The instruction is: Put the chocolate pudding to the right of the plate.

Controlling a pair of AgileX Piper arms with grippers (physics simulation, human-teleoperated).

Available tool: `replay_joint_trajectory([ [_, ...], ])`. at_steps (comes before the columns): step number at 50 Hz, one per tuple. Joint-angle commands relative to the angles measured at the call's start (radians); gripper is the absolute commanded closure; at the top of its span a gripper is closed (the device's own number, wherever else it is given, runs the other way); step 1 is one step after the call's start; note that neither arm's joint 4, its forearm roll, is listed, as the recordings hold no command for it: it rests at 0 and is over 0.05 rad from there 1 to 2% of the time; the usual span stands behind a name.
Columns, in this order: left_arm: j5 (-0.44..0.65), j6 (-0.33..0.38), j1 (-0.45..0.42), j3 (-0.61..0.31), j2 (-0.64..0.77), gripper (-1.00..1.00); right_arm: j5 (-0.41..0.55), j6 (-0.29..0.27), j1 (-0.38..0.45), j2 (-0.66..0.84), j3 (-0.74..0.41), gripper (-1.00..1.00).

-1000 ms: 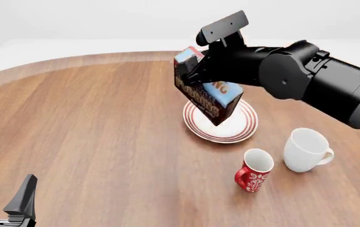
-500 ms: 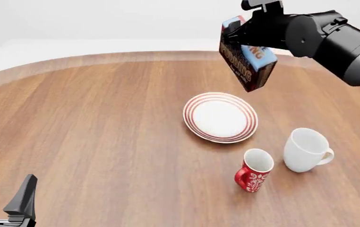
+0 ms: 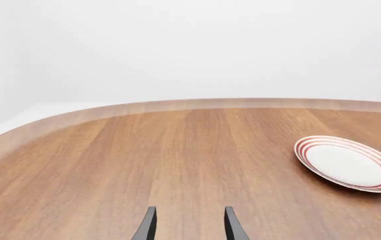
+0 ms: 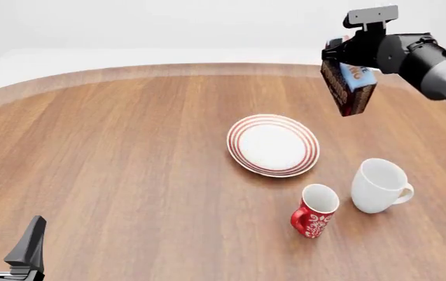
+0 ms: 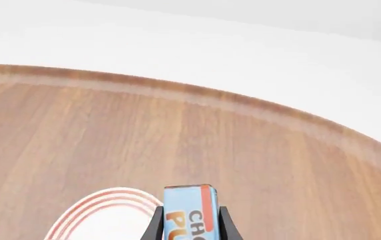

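Now, pudding box: the chocolate pudding [image 4: 349, 85] hangs tilted in the air, clamped in the right pincer [image 4: 353, 61], above the far right part of the tabletop [image 4: 113, 152] and beyond the plate [image 4: 273, 144], touching neither.
Right pincer: clenched on the carton; in the right wrist view both fingers [image 5: 156, 227] press the broad faces of the box [image 5: 189, 212], its narrow blue printed side facing the camera.
Left pincer: the left pincer [image 4: 8, 240] sits released at the near left corner, well apart from everything, its prongs spread with nothing between them.
Likely feel: probably a light, stiff cardboard carton with smooth printed faces; firm enough to squeeze, though it could slip or swing if the hold is slack.
Where to hold: across the two broad faces near the top end, as it is gripped here, seems sound; flat faces give the fingers good seating.
Landing spot: bare wood to the right of the plate, behind the white mug [image 4: 380, 185], looks open.
Neighbours: the red mug [image 4: 314, 211] stands just in front of the plate.
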Motion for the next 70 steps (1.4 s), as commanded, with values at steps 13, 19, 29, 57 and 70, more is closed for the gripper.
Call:
replay_joint_trajectory([
  [13,0.000,0.000,0.000,0.000,0.000,-1.00,-0.123,-0.006,-0.092,0.112,0.086,1.00],
  [19,0.000,0.000,0.000,0.000,0.000,-1.00,-0.137,-0.006,-0.096,0.131,0.094,1.00],
  [29,0.000,0.000,0.000,0.000,0.000,-1.00,-0.158,-0.005,-0.118,0.161,0.101,1.00],
  [57,0.000,0.000,0.000,0.000,0.000,-1.00,-0.208,0.014,-0.106,0.225,0.127,1.00],
  [70,0.000,0.000,0.000,0.000,0.000,-1.00,-0.217,0.015,-0.126,0.231,0.132,1.00],
])
